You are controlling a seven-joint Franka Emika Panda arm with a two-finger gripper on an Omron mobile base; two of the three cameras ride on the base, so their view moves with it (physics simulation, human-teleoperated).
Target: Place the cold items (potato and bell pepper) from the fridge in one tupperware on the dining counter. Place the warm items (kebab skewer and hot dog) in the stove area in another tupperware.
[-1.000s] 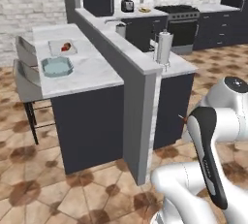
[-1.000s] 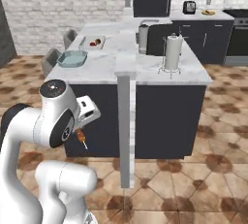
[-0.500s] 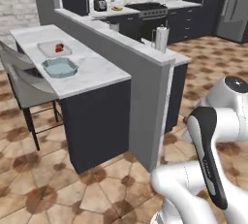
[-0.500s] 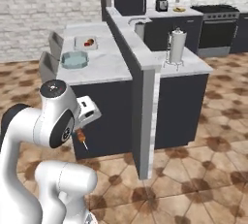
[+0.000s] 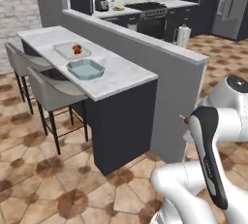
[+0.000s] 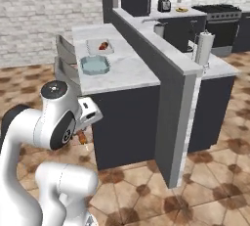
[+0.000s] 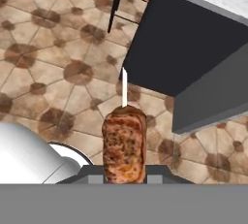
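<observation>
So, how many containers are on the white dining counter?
2. The flat whitish tray lies farther along the counter with food in it; the teal octagonal container sits beside it, nearer the counter's end.

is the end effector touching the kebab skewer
Touching. The hand view shows the kebab skewer clamped at its lower end in the shut end effector, its stick pointing away.

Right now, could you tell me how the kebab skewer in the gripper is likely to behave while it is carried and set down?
The kebab skewer looks stiff: its thin stick juts straight past the meat. The chunky browned meat probably makes it heavy on one side, so it might pivot in the shut gripper. Its rounded shape could roll a little once laid in the teal tupperware.
</observation>
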